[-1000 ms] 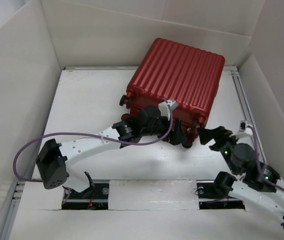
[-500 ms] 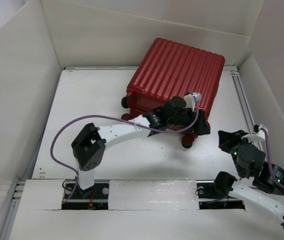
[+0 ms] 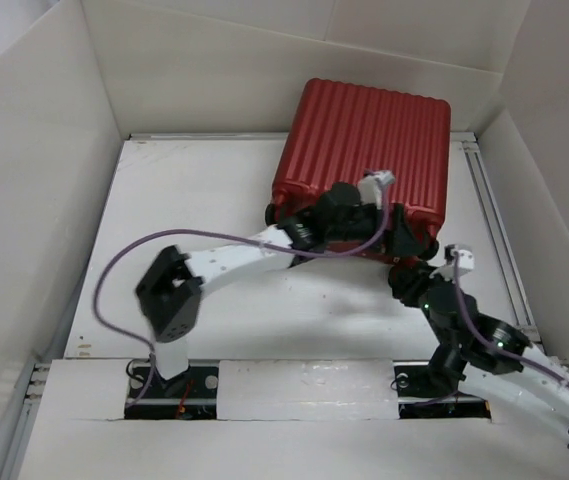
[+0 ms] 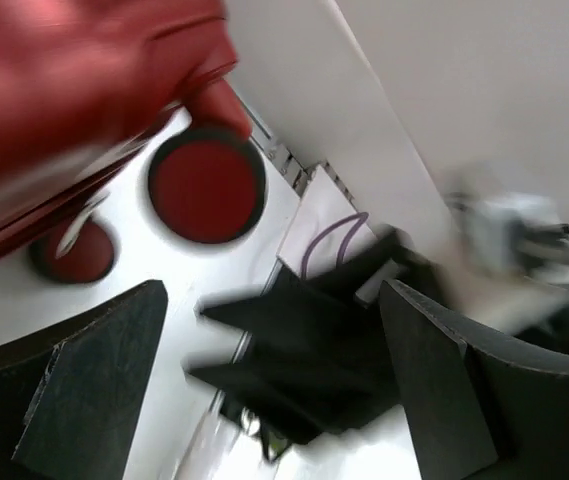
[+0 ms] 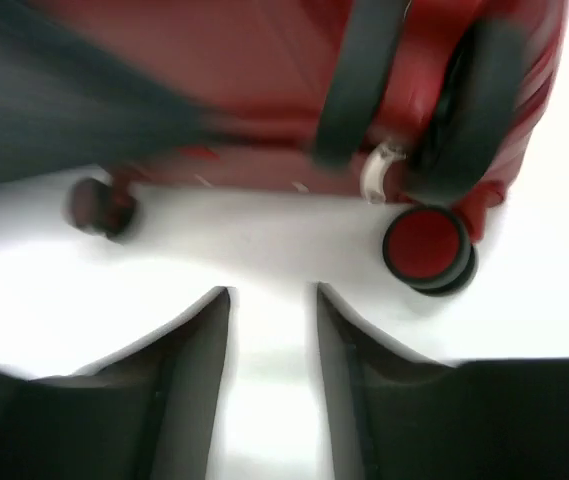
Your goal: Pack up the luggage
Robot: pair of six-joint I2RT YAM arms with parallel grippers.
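**Shut red case at the far right of a walled white table**

The luggage (image 3: 364, 140) lies closed, ribbed shell up, on the white table (image 3: 184, 200), at its far right and close to the back wall. Plain white walls (image 3: 214, 60) box the table in on three sides. The left gripper (image 4: 274, 320) hangs at the case's near edge, fingers spread wide, gripping nothing. The right gripper (image 5: 272, 310) sits low near a wheel (image 5: 426, 245), fingers narrowly parted and empty.

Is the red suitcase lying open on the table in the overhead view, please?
No, the luggage lies closed, its ribbed red shell facing up and no lining showing.
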